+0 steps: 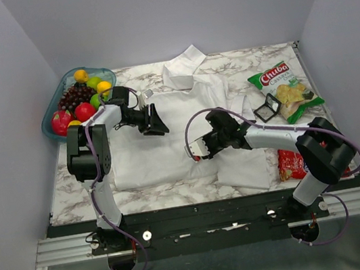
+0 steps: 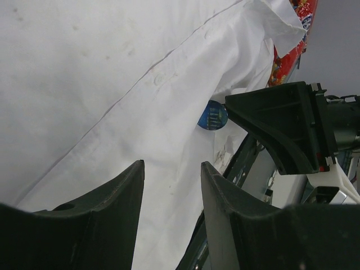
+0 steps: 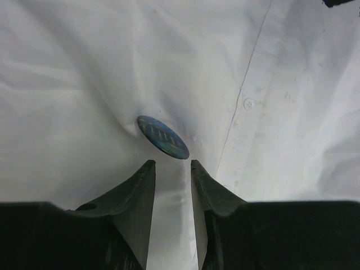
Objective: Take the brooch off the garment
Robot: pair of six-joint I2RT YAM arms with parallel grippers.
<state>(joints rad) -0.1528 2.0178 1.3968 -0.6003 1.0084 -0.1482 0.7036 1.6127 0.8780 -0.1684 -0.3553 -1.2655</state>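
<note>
The garment (image 1: 167, 137), a white collared shirt, lies spread across the marble table. The brooch (image 3: 162, 136), a small round dark-blue pin, sits on the cloth in front of the button placket. My right gripper (image 3: 172, 162) stands open with its tips just short of the brooch's near edge and only cloth between them. In the left wrist view the brooch (image 2: 212, 115) shows beside the right gripper's dark fingers (image 2: 281, 124). My left gripper (image 2: 172, 164) hovers open over the shirt, apart from the brooch. From above, the left gripper (image 1: 154, 122) and the right gripper (image 1: 199, 147) face each other over the shirt's middle.
A teal bowl (image 1: 48, 123) of fruit stands at the back left. A green chips bag (image 1: 285, 91) and a small black square frame (image 1: 268, 107) lie at the right. A red packet (image 1: 290, 164) sits by the right arm, next to the shirt's sleeve.
</note>
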